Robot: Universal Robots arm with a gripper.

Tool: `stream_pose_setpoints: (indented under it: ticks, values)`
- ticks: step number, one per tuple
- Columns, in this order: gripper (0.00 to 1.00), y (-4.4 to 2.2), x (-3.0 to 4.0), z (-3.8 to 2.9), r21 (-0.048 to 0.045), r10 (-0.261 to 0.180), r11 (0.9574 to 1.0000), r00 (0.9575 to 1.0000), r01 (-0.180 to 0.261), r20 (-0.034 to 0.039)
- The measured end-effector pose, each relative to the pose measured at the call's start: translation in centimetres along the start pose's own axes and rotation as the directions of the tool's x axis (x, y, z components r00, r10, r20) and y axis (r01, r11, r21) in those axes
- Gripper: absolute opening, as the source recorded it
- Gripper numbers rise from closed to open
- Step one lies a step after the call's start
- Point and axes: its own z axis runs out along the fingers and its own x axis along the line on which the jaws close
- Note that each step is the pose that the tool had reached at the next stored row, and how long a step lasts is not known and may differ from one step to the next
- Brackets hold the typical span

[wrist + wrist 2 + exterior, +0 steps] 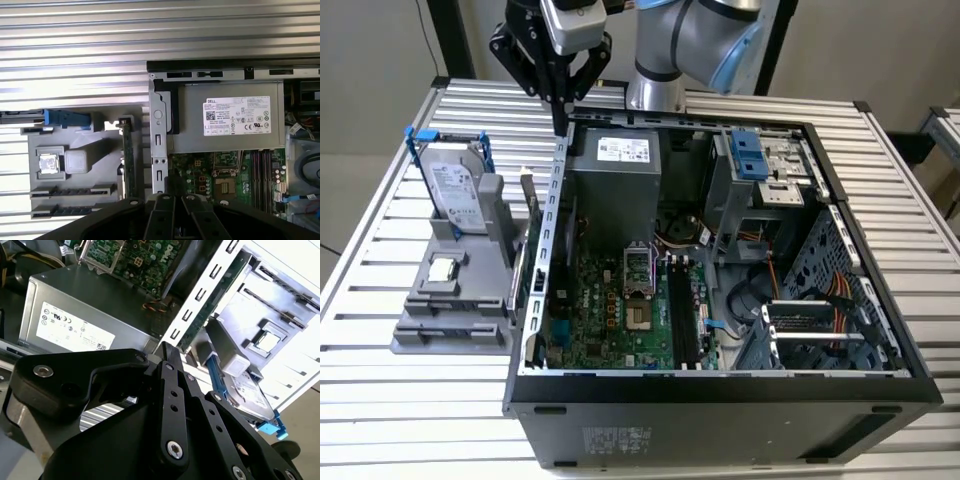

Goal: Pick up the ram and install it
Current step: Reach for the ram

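Currently the black linkage gripper (pixel 560 122) hangs over a corner of the open computer case (pixel 720 400), fingertips together, empty. Long, thin, black ram stick (pixel 129 160) stands on edge in each long slot of the grey plastic holder (pixel 100 155), near the case's perforated side wall (pixel 159 145). Likely best pinched across its thickness, mid-length, clear of that wall. Long axis is square to the wall.

The gripper (pixel 560 118) is matt black. The ram (pixel 129 155) is black, its holder (pixel 100 160) plain grey. The hard drive (pixel 455 190) is silver, its bracket (pixel 65 119) blue. The table (pixel 420 400) is silver with parallel ribs. The motherboard (pixel 610 310) is green. The power supply (pixel 225 142) is grey with 1 white label (pixel 236 116). The arm (pixel 730 45) is grey and light blue.
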Motion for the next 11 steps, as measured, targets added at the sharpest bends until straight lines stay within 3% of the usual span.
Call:
stream_pose_setpoints:
  ticks: [11]
  values:
    - [0.00, 0.01, 0.83, -0.01, 0.0000, -0.001, 1.0000, 1.0000, 0.001, 0.0000]
